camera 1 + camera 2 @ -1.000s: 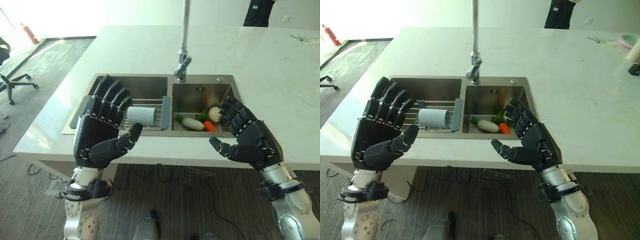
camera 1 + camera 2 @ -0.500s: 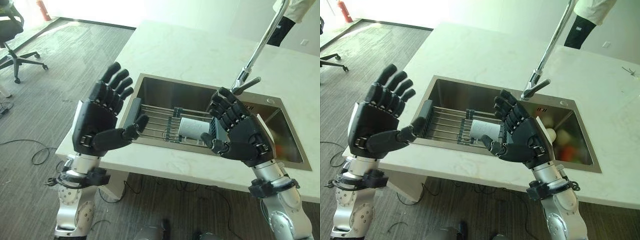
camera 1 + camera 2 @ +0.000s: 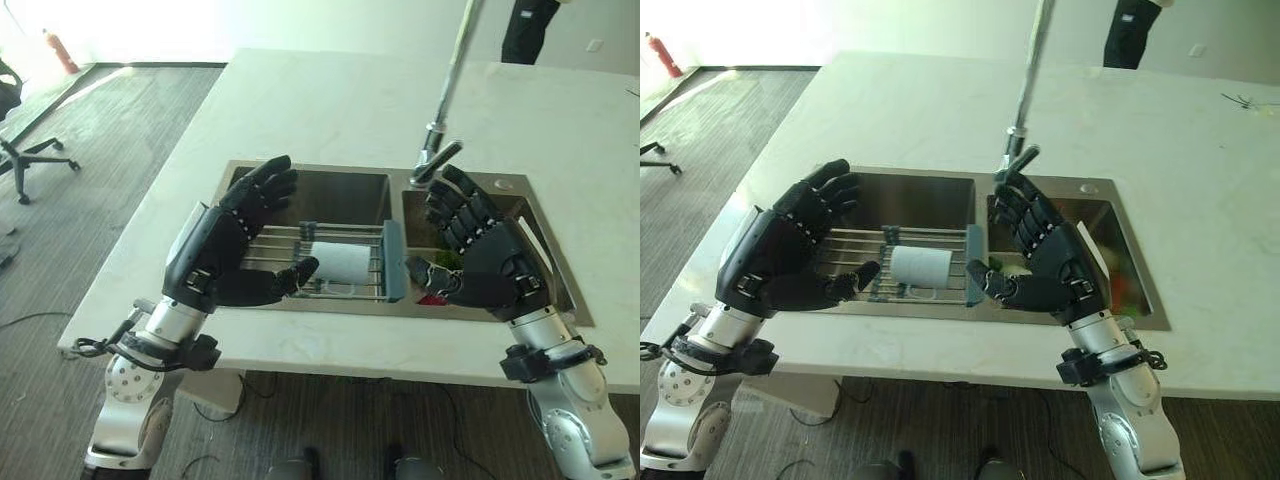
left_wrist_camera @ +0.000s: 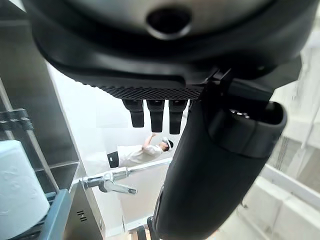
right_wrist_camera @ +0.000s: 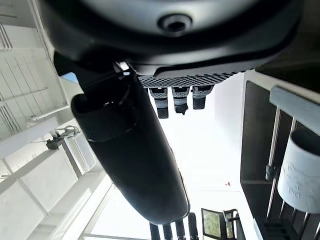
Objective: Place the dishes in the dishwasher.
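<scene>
Where it lies sideways, white cup (image 3: 341, 262).

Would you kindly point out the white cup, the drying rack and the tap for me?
white cup (image 3: 343, 262), left eye view, on its curved side.
drying rack (image 3: 394, 260), left eye view, on its blue-grey end piece.
tap (image 3: 1015, 160), right eye view, on its base above the sink.

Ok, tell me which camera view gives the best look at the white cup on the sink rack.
The right eye view: the white cup lies on its side on the sink rack, whole and unobstructed. In the left eye view the left robot hand has its thumb tip just beside it. Both wrist views catch only part of it.
</scene>
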You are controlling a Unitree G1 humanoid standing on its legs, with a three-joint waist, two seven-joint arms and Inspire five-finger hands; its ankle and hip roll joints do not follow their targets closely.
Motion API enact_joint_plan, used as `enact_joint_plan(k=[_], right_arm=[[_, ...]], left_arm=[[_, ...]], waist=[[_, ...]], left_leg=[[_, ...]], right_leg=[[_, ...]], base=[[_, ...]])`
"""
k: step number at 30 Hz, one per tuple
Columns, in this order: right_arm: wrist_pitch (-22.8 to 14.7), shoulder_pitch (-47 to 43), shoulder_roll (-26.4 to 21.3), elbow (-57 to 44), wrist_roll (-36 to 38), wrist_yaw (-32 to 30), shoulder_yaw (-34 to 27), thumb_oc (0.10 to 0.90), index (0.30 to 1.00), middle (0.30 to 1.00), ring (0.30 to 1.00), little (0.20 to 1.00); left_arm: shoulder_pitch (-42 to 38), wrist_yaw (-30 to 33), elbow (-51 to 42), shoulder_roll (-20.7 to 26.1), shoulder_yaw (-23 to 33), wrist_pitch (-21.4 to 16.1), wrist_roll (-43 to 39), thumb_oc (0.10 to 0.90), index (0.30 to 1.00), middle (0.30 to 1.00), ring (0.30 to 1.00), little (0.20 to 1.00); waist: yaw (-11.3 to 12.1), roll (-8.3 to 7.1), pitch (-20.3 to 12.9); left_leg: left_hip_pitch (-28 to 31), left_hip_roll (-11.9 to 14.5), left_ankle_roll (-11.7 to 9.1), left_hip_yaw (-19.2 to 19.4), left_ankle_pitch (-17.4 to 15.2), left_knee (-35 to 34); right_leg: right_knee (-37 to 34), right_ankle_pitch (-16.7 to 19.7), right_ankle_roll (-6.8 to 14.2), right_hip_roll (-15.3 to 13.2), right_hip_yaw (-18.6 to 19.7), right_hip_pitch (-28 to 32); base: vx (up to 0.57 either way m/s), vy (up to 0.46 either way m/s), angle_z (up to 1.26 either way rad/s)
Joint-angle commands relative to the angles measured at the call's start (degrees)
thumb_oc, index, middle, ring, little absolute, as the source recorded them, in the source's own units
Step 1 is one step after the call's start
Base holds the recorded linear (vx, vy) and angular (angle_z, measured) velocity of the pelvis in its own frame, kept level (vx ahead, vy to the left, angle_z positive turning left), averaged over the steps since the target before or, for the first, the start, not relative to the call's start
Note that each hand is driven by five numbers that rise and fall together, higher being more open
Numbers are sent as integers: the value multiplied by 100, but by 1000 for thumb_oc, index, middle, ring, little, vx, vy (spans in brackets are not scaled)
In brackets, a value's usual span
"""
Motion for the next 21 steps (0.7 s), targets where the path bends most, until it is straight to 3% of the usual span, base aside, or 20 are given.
enact_joint_plan(k=[1, 11, 15, 21], right_arm=[[-371, -525, -187, -356, 143, 12, -206, 800, 900, 900, 900, 900], [-49, -780, -595, -268, 261, 67, -190, 800, 900, 900, 900, 900], [-7, -881, -765, -171, 308, 79, -177, 800, 900, 900, 900, 900], [43, -1059, -991, 9, 371, 159, -168, 800, 900, 900, 900, 900]], left_arm=[[-746, 166, -359, 369, 247, -699, 365, 800, 900, 900, 900, 900], [-1611, -117, 299, 1798, 35, 492, 1124, 800, 900, 900, 900, 900], [-1933, -405, 673, 2106, -227, 1011, 1344, 800, 900, 900, 900, 900], [-2552, -734, 1505, 2534, -707, 1498, 1359, 800, 900, 900, 900, 900]], waist=[[-68, 91, -525], [-312, 339, -612], [-384, 387, -614], [-476, 447, -624]], left_leg=[[273, 351, -192, 206, -805, 229], [334, 314, -230, 308, -791, 229], [400, 307, -232, 362, -842, 229], [454, 262, -203, 465, -872, 229]], right_leg=[[5, -438, 492, -112, -14, 144], [5, -418, 517, -92, 118, 137], [5, -450, 540, -76, 176, 179], [5, -435, 572, -46, 303, 177]], base=[[29, -5, -11], [3, 45, -7], [14, 58, -2], [20, 66, -13]])
